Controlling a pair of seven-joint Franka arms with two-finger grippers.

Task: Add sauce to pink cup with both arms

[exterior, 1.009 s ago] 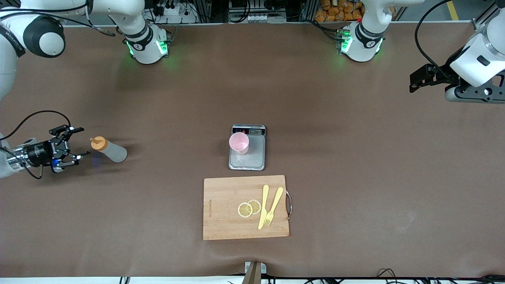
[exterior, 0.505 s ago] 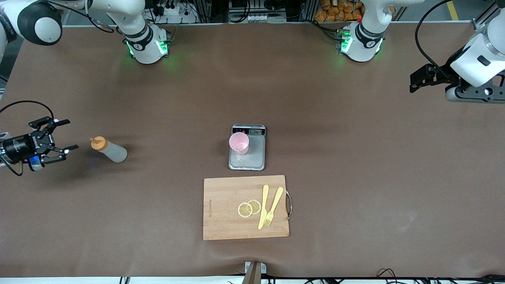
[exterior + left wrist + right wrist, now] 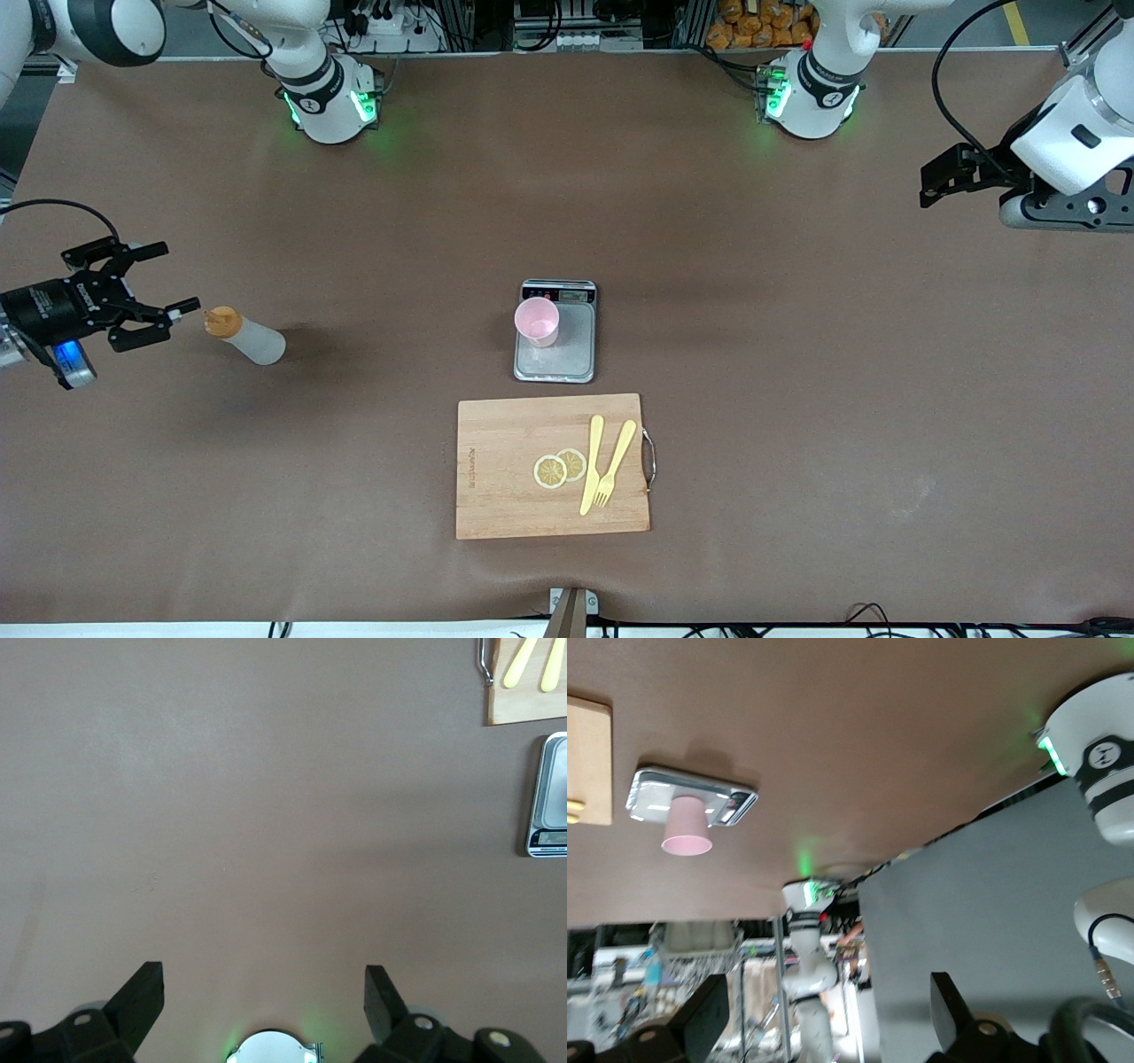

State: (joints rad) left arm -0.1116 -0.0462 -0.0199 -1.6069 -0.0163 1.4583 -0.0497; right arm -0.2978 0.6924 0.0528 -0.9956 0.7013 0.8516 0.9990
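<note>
Near the worktop's edge at the right arm's end, the right gripper (image 3: 146, 292) hangs spread wide and empty well above the height of the sauce bottle (image 3: 244, 336). Closing now would not touch it. The pink cup (image 3: 537, 321) sits on a kitchen scale (image 3: 555, 354) mid-table. The left gripper (image 3: 952, 173) waits, open and empty, at the left arm's end of the table; the bottle's contents are hard to make out.

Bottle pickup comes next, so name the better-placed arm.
Right. Its open hand is high up, on the sauce bottle's side of the table. The left hand waits, open, at the table's left-arm end.
</note>
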